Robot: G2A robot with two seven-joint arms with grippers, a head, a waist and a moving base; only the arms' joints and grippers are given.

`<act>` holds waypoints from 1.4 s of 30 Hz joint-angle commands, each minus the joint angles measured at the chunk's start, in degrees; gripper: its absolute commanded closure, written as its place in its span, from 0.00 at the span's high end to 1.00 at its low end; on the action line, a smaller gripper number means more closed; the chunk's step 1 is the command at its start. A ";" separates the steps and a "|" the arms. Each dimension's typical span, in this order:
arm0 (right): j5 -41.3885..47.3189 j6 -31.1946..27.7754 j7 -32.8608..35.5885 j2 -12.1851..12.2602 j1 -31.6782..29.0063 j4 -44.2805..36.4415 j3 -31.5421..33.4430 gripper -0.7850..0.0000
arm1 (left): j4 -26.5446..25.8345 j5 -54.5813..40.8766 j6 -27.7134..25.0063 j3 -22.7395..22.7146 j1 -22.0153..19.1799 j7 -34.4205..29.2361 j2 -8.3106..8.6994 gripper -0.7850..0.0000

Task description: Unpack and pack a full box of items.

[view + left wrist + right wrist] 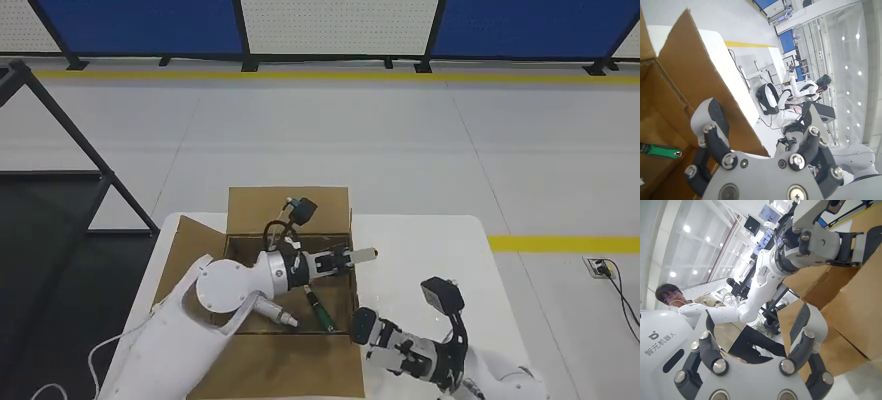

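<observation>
White counter [430, 250], rounded corners, carrying one open cardboard box [290, 205] on its left half. The box's far flap is folded out flat and the left flap is angled outward. Its right flap stands up (seen close in the left wrist view [702, 75]).

Left arm lies across the box's open top, pointing right. The left gripper [366, 254] is at the box's right side, near the far right corner. In its own view the left gripper [762, 117] is spread wide and empty. The upper edge of the right flap runs between the two fingers, and one finger is just beside the flap's inner face. Cannot tell whether it touches.

Right arm sits at the near right of the counter. The right gripper [362, 325] is just outside the box's right wall, toward the near corner. From its wrist view the right gripper [757, 323] is also wide open and holds nothing, with the cardboard wall close beside one finger.

Inside the box, on the floor toward the near right, lies a green-handled screwdriver [322, 315]. Left of it lies a pale tube-like item [280, 318], too small to identify.
</observation>
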 commanded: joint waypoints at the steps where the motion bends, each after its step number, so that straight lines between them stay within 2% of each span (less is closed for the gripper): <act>1: -1.92 -1.62 -2.69 0.04 0.26 0.15 -0.47 1.00 | 1.21 -0.49 -0.13 1.24 -0.95 0.32 -0.58 1.00; 8: -8.00 -1.56 -7.09 0.56 -0.20 -0.53 -1.82 1.00 | 4.62 -1.83 -1.33 3.34 -3.08 0.83 -2.07 1.00; 16: -14.49 -0.60 -14.45 1.31 -3.73 -2.42 0.13 1.00 | 5.99 -2.69 -2.09 3.80 -3.87 -0.36 -2.93 1.00; 25: -13.26 0.51 -18.29 2.21 -5.53 -2.74 2.58 1.00 | 6.59 -3.40 -3.26 3.13 -3.44 -1.34 -3.41 1.00; 42: -9.31 0.78 -18.61 3.79 -3.99 2.63 3.61 1.00 | 4.68 -2.09 -2.77 1.50 -1.36 -2.50 -3.63 1.00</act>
